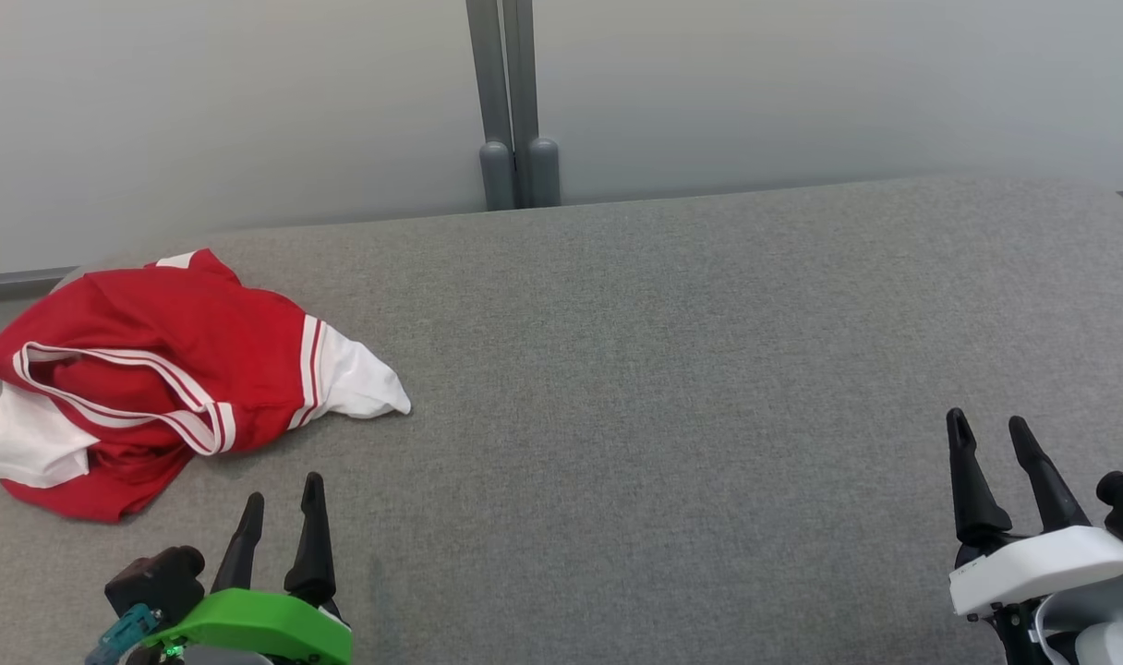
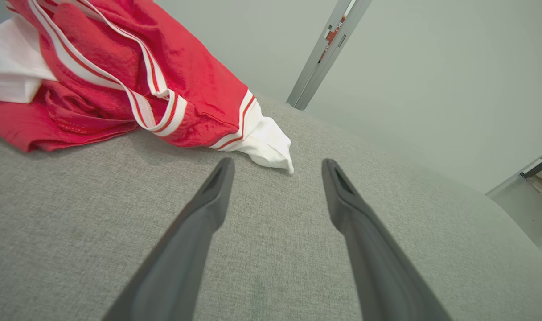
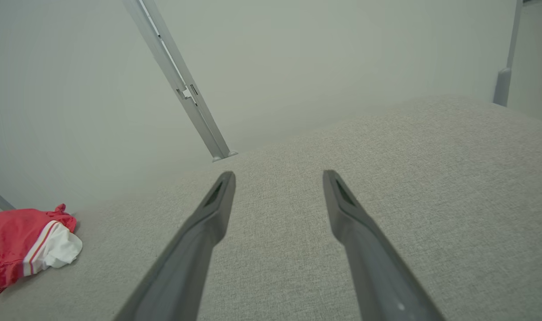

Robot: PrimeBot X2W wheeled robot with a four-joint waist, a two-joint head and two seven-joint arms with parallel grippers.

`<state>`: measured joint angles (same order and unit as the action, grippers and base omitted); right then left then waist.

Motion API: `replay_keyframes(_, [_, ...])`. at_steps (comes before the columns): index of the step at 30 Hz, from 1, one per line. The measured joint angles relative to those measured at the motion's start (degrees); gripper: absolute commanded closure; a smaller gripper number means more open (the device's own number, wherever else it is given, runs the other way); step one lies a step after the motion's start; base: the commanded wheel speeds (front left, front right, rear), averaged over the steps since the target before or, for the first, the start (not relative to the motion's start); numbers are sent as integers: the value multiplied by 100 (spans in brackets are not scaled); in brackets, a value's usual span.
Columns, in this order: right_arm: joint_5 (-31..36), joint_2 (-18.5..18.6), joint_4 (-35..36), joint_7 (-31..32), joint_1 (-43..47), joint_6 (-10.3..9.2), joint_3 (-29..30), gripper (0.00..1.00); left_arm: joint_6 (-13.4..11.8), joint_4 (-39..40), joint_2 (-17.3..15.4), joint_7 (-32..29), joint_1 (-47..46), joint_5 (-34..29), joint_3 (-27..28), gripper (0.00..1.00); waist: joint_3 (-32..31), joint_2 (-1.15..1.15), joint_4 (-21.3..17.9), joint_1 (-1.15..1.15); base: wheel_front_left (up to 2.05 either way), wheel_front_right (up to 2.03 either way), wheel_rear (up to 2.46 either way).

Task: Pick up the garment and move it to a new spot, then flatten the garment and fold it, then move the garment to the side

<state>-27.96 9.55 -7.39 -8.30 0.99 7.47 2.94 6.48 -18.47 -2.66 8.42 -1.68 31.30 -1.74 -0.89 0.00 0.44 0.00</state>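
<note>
Garment [image 1: 155, 379]: red-and-white heap at the bench's [image 1: 672, 369] far-left corner.
Left gripper [image 1: 284, 489]: released, empty; garment just ahead, slightly leftward; the nearer arm.
Right gripper [image 1: 987, 420]: released, empty, well apart from it.

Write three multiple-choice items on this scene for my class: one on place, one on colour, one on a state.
1. Where on the grey surface does the garment lie? A) left side B) middle C) right side
2. What colours is the garment? A) blue and yellow B) red and white C) all black
3. How is the left gripper? A) shut on the garment B) open, empty C) shut, empty
Answers: 1A, it lies ahead of the left gripper; 2B, red cloth, white trim; 3B, fingers apart, short of the cloth.
</note>
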Motion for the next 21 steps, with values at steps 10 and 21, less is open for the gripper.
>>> replay_keyframes(10, [546,34,-41,-147,71,0,4,0,0,-14,-2,135,49,-636,8,0,-9,0,15,0,0,0,0])
replay_keyframes(21, [995,33,-55,-290,85,0,66,0,4,-69,-2,281,110,-1180,12,0,-3,0,24,0,0,0,0])
